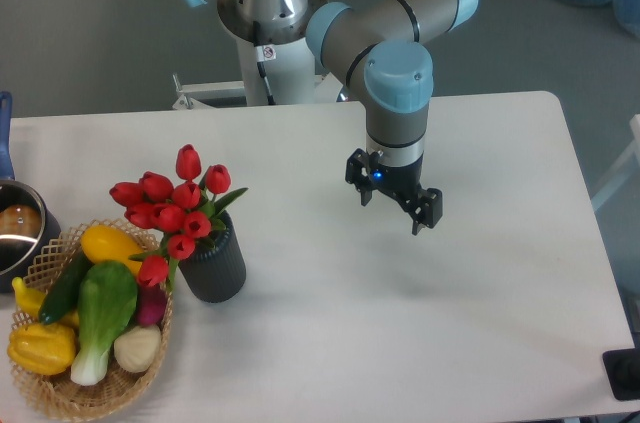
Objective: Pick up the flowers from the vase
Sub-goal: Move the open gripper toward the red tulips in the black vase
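A bunch of red tulips (172, 205) with green stems and leaves stands in a short dark ribbed vase (214, 265) at the left of the white table. The blooms spread wider than the vase and lean left over the basket. My gripper (393, 207) hangs above the table's middle, well to the right of the flowers and apart from them. Its two black fingers are spread, with nothing between them.
A wicker basket (52, 251) with yellow, green and white vegetables sits at the front left, touching the vase's left side. A metal pot (18, 233) stands at the left edge. The robot's base (270, 43) is behind the table's far edge.
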`<state>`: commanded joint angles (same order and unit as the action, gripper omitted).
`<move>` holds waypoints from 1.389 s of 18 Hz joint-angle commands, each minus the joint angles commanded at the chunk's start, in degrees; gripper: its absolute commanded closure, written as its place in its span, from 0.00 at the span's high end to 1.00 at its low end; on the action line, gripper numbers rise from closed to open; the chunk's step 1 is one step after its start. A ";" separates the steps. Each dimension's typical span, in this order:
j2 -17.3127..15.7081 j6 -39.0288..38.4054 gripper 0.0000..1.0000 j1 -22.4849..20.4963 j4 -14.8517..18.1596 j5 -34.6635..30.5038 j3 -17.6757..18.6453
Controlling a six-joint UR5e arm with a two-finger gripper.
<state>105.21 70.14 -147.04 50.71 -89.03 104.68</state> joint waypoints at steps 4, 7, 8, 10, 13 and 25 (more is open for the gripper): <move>-0.09 0.09 1.00 0.17 -0.09 0.26 0.00; 0.09 0.00 1.00 1.84 -0.52 0.35 0.09; 0.09 0.09 1.00 2.02 -0.79 0.70 0.17; -0.09 0.00 1.00 2.20 -1.58 2.28 -0.26; -0.35 -0.53 1.00 4.21 -1.76 3.08 0.53; -3.51 0.35 1.00 8.08 -2.46 17.82 2.37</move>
<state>101.69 70.49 -138.96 48.25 -71.21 107.05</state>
